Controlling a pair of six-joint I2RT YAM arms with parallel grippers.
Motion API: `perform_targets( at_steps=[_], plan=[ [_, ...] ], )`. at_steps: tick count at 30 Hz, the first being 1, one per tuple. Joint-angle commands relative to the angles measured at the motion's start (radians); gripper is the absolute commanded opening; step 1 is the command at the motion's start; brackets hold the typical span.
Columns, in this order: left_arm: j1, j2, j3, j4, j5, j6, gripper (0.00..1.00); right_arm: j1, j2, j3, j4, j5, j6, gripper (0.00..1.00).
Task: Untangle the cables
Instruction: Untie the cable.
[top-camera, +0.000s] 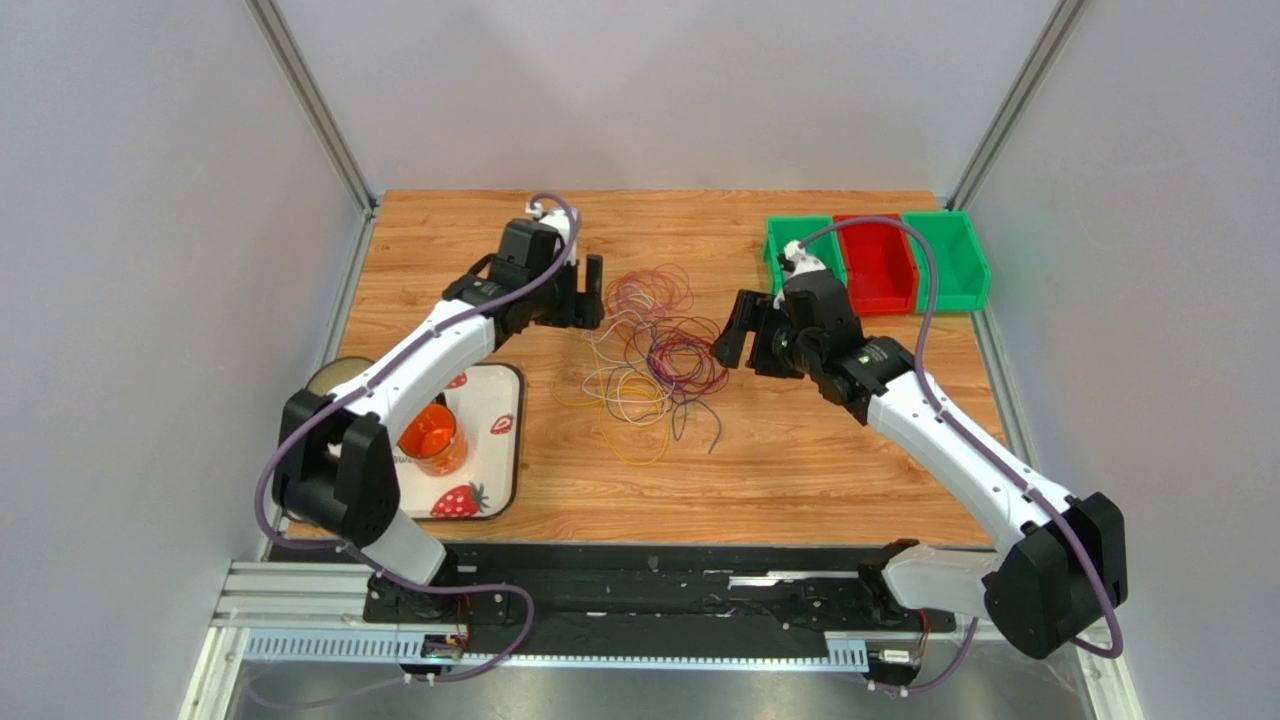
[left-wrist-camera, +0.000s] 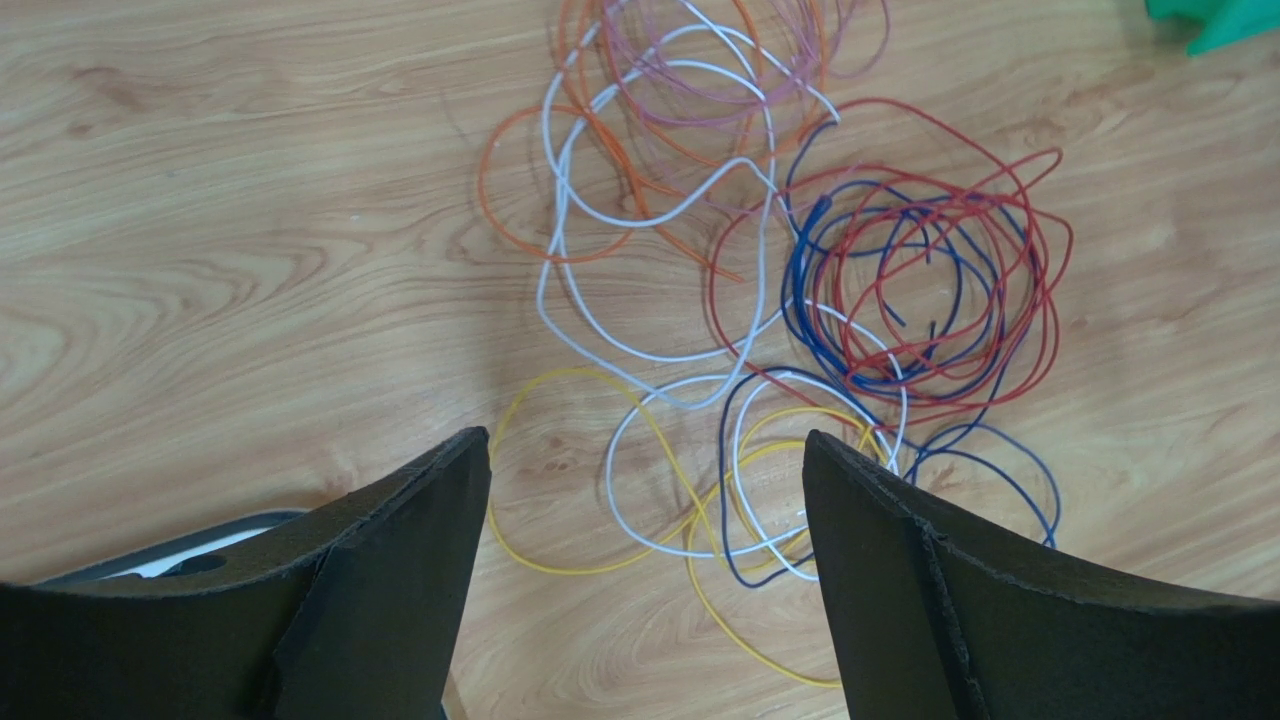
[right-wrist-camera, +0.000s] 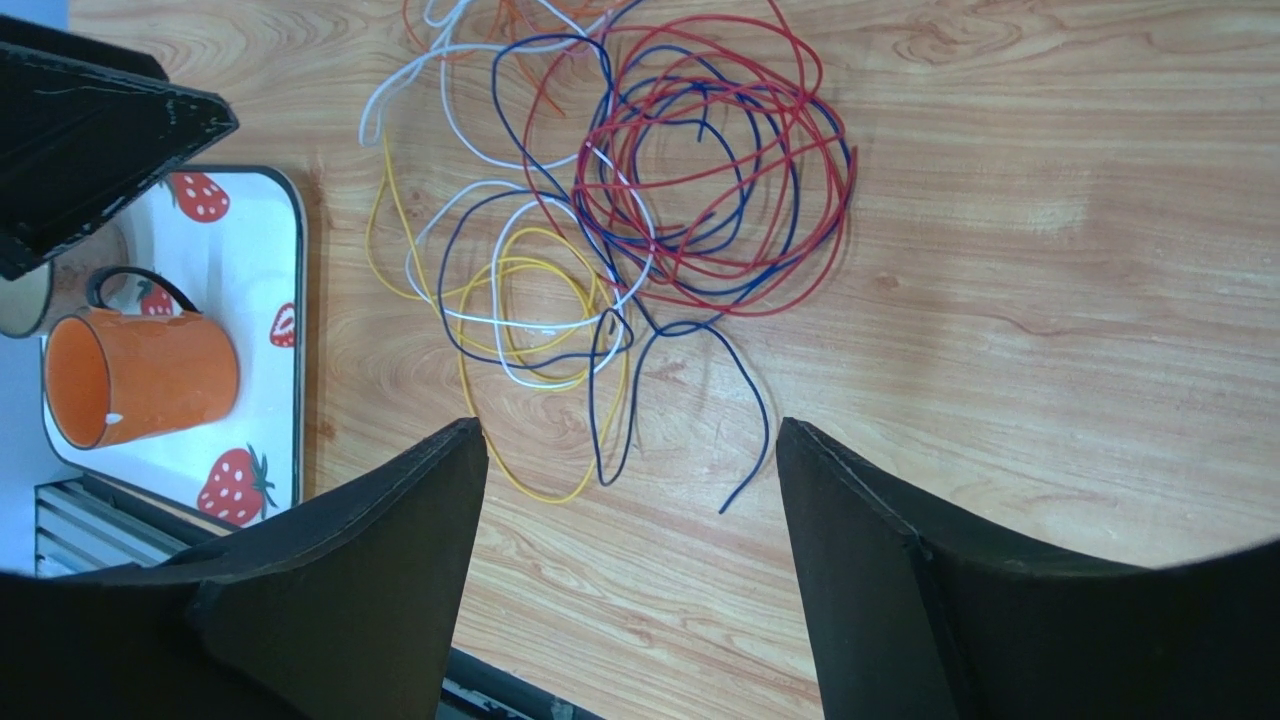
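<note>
Wood-grained, the table (top-camera: 842, 450) is occupied near its middle by the cables (top-camera: 657, 348), which are spread as one loose tangle. Red and dark blue loops are bunched on the right of the heap, white, orange and pink ones are laid toward the far side, and yellow strands are trailed out on the near side. The left gripper (left-wrist-camera: 646, 450) is held just left of the tangle, its fingers spread wide with nothing clasped between them; yellow and white loops are seen beneath the gap. The right gripper (right-wrist-camera: 624, 438) is held just right of the heap, likewise spread wide and empty. Contact with the wires cannot be made out, though both seem to be raised above them. An orange mug (top-camera: 428, 435) is seen on a strawberry-patterned tray (top-camera: 504, 393) at the near left, and green and red bins (top-camera: 879, 263) are set at the far right
</note>
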Motion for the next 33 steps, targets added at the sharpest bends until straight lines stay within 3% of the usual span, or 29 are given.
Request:
perform_targets(
  at_steps=[1,11,14,17,19,20,26,33],
  plan=[
    [-0.034,0.066,0.075,-0.037,-0.019,0.081,0.83,0.004,-0.040,-0.026,0.003,-0.002,-0.005,0.75],
    [-0.089,0.222,0.171,-0.069,-0.097,0.116,0.78,0.003,-0.064,-0.034,-0.009,-0.010,-0.028,0.76],
    [-0.094,0.270,0.220,-0.089,-0.089,0.127,0.70,0.004,-0.064,-0.036,-0.012,-0.015,-0.036,0.76],
    [-0.098,0.336,0.298,-0.146,-0.091,0.135,0.55,0.004,-0.069,-0.035,-0.029,-0.010,-0.047,0.76],
    [-0.101,0.376,0.343,-0.166,-0.096,0.135,0.35,0.004,-0.081,-0.045,-0.032,-0.007,-0.051,0.76],
    [-0.103,0.385,0.358,-0.192,-0.088,0.135,0.01,0.004,-0.087,-0.048,-0.033,-0.004,-0.057,0.76],
    [-0.118,0.313,0.456,-0.259,-0.059,0.109,0.00,0.003,-0.116,-0.051,-0.046,-0.019,-0.061,0.76],
    [-0.138,0.181,0.822,-0.457,-0.099,0.095,0.00,0.003,-0.153,-0.002,-0.076,-0.073,-0.070,0.75]
  ],
)
